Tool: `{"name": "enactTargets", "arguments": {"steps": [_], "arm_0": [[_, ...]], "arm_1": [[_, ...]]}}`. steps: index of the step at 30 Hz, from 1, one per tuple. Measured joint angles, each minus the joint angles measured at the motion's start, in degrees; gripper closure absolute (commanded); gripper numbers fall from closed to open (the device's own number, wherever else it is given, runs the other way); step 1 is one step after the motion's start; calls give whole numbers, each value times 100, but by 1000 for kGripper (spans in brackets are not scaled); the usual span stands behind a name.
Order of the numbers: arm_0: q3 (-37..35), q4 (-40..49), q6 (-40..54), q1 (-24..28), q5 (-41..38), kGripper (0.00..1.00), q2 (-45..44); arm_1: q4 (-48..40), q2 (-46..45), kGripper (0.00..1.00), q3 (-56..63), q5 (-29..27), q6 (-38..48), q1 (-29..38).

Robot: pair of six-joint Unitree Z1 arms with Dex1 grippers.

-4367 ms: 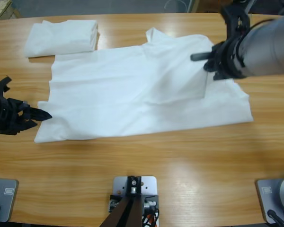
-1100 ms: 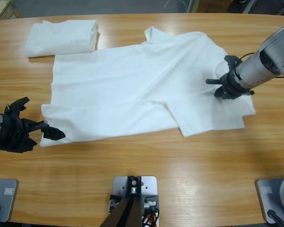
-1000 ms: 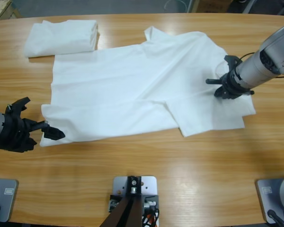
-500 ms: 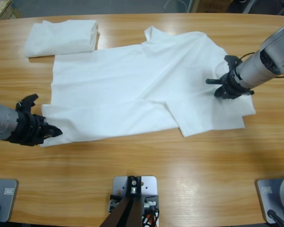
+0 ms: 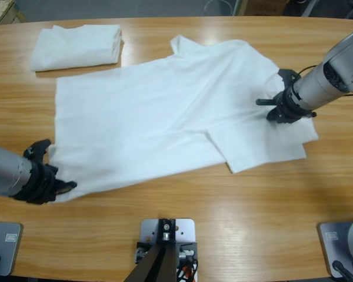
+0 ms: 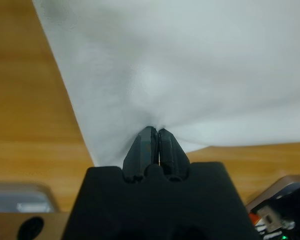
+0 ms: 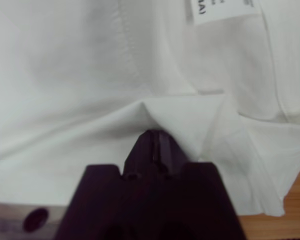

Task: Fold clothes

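Observation:
A white T-shirt (image 5: 159, 117) lies spread across the middle of the table, one sleeve folded over its front. My left gripper (image 5: 62, 187) is shut on the shirt's bottom left corner, and the cloth (image 6: 170, 75) bunches at its closed jaws. My right gripper (image 5: 269, 108) is shut on the shirt's right part near the collar. In the right wrist view the fabric (image 7: 90, 75) peaks at the jaws, with a sewn label (image 7: 217, 7) beyond them. A second white T-shirt (image 5: 76, 46) lies folded at the back left.
Bare wooden table (image 5: 235, 217) runs along the front edge and past the shirt on the right. The folded shirt sits close to the spread shirt's upper left corner.
My left gripper closed on the shirt's bottom left corner and pulled it toward the front edge. The shirt's left side stretched and shifted toward the front edge. The right gripper came down and across.

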Motion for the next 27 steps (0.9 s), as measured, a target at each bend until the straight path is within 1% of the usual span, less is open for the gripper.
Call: {"name": "enactTargets", "arguments": {"steps": [5,9,11,15,20,21,22,23,24,25,26,27], "arm_0": [[104,426,-279,-354,-174,1000,-131],[105,484,-320,-423,-249,1000,-155],[108,541,-326,-438,-281,1000,-234],[117,685,-341,-444,-378,1000,-718],[53,1182,-456,-475,-416,1000,-1503],[42,1241,-474,-478,-394,1000,-1601],[22,1271,-492,-479,-341,1000,-1680],[-14,1288,-516,-479,-249,1000,-1736],[-60,1294,-555,-479,-139,1000,-1761],[-121,1297,-618,-480,-26,1000,-1767],[-184,1297,-677,-479,115,1000,-1769],[-233,1297,-728,-449,248,739,-1769]], "arm_1": [[-36,36,1000,-27,0,-23,-25],[-53,72,1000,-83,12,-129,-90],[-66,92,1000,-128,44,-310,-166],[-81,110,1000,-171,82,-558,-261],[-81,74,1000,-172,82,-607,-270],[-81,35,726,-171,82,-609,-270],[-81,-35,358,-172,82,-609,-270],[-79,-150,128,-172,104,-609,-266],[-15,-289,30,-190,227,-609,-257],[92,-431,3,-228,388,-609,-249],[252,-562,0,-275,546,-609,-239],[407,-700,4,-330,610,-610,-232]]}}
